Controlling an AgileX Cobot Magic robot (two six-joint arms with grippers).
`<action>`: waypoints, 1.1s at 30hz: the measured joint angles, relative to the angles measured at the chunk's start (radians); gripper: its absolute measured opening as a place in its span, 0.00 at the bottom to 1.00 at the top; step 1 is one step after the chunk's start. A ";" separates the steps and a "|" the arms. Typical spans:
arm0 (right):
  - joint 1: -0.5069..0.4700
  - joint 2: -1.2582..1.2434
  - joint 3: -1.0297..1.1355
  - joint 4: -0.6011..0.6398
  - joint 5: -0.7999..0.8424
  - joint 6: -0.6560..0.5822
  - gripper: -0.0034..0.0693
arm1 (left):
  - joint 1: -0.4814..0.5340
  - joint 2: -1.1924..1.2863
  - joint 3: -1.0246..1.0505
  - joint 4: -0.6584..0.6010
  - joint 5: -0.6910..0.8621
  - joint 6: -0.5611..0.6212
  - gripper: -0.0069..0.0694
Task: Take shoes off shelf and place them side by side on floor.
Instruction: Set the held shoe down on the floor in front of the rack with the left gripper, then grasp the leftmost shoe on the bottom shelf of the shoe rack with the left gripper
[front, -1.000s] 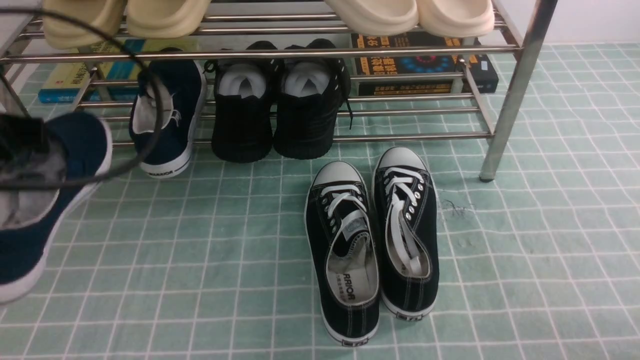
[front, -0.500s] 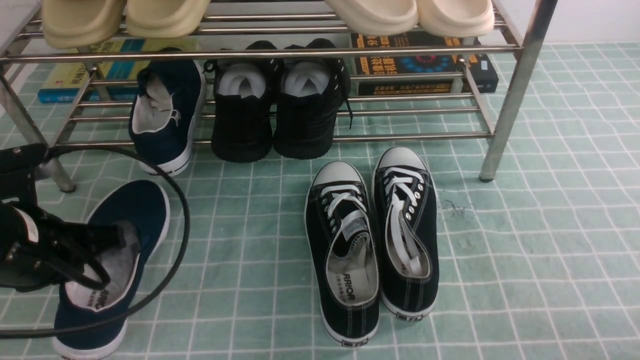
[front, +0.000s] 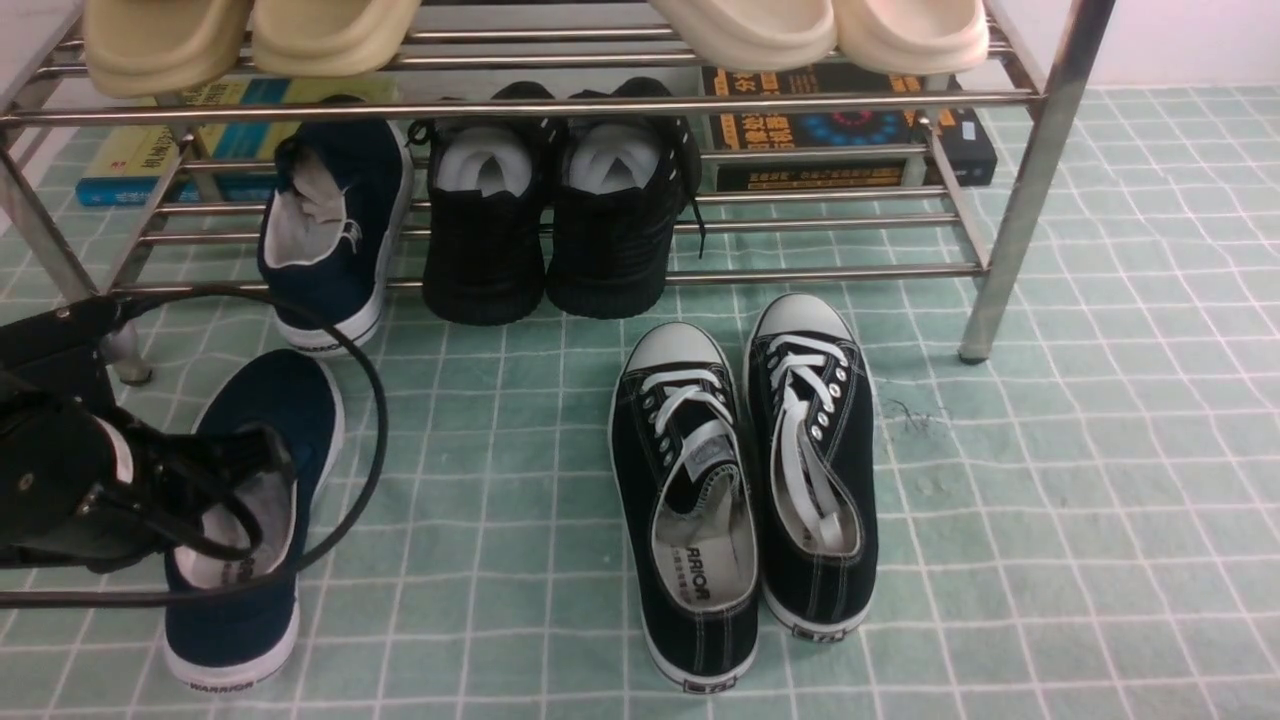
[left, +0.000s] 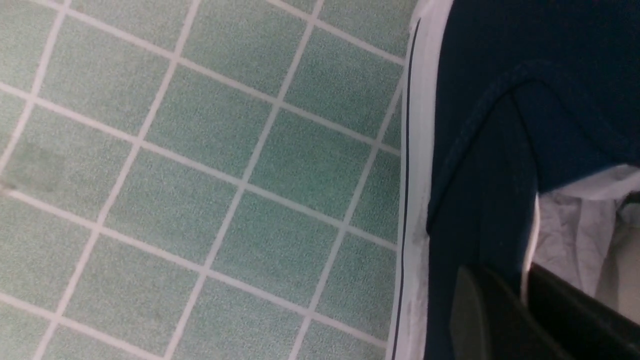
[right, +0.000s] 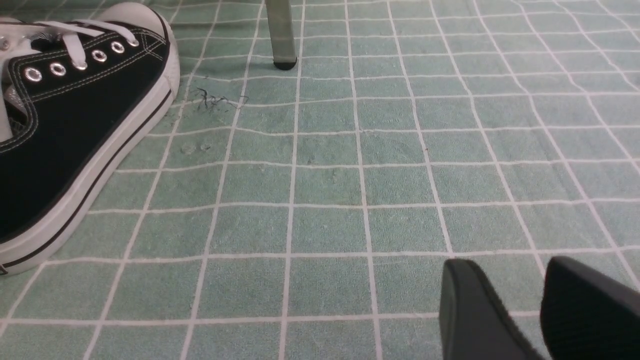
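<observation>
At the lower left of the front view the left pincer is clamped on the side wall of one blue shoe, set down on the floor; its mate sits on the rack at upper left, and the right pincer hangs empty, fingers apart. The risk lies in letting go — the finger inside the shoe, or the black cable looped round it, may catch the rim as the arm lifts and drag the shoe askew.
</observation>
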 joint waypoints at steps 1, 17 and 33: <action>0.000 0.000 0.000 0.000 0.000 0.000 0.37 | 0.000 -0.001 0.000 0.001 0.000 0.000 0.17; 0.000 0.000 0.000 0.000 0.000 0.000 0.37 | 0.000 -0.241 -0.188 0.011 0.231 0.036 0.51; 0.000 0.000 0.000 0.000 0.000 0.000 0.37 | 0.000 0.038 -0.396 -0.025 0.131 0.032 0.54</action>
